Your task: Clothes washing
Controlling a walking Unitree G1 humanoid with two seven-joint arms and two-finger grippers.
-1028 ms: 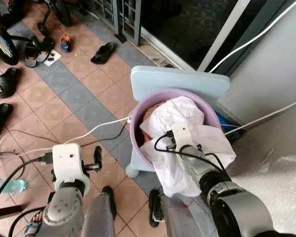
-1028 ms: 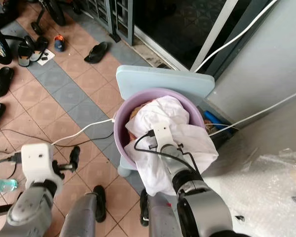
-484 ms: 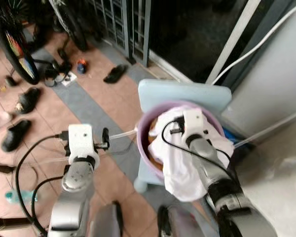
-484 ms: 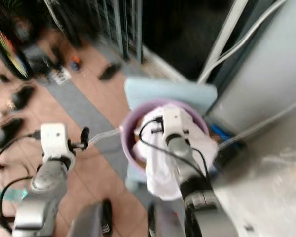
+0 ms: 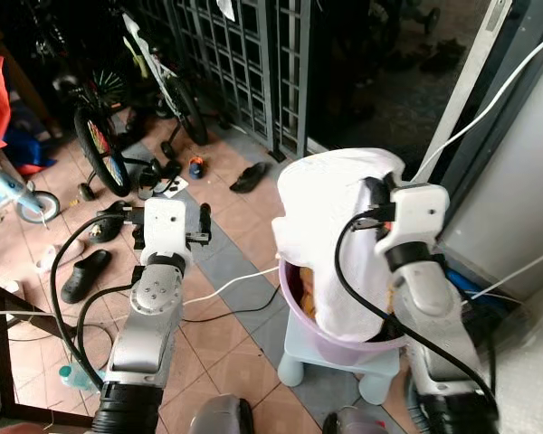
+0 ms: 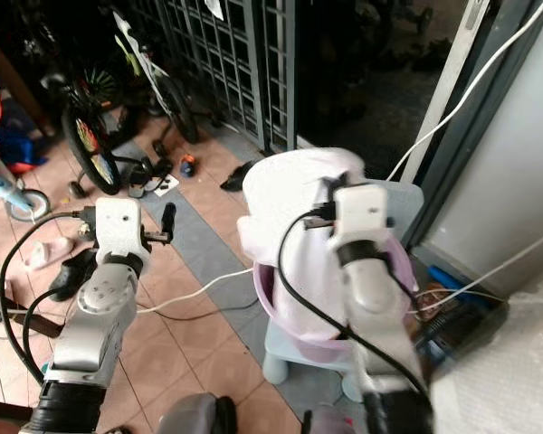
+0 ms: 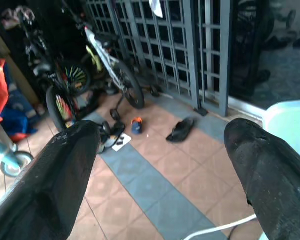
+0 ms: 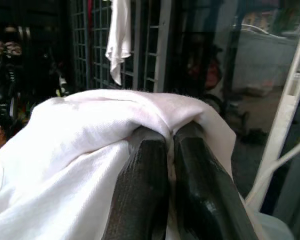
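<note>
The right gripper [image 8: 167,150] has its two black fingers [image 8: 142,190] pressed close together, pinching a fold of a white cloth [image 8: 75,150]. The fabric bunches over the fingertips and drapes away from them on both sides. In the head views the right gripper [image 5: 373,194] is raised above a purple basin [image 5: 344,339], and the white cloth [image 5: 330,244] hangs from it in a long sheet, its lower part trailing down into the basin. An orange-brown garment [image 5: 309,294] shows inside the basin behind the hanging cloth. The basin sits on a pale blue plastic stool [image 5: 330,362].

The left gripper [image 7: 162,165] holds nothing, its fingers [image 7: 50,185] spread wide apart with floor visible between them. In the head view the left gripper [image 5: 204,221] is held out well to the left of the basin and apart from the cloth.

The floor [image 5: 226,330] is laid with terracotta tiles crossed by a band of grey ones. A white cable [image 5: 231,285] runs across it toward the basin. Sandals and slippers [image 5: 249,177] lie scattered near a dark metal grille gate [image 5: 253,63], and bicycles [image 5: 100,136] stand to the left. A grey wall [image 5: 525,199] rises to the right, with white cables running along it.
</note>
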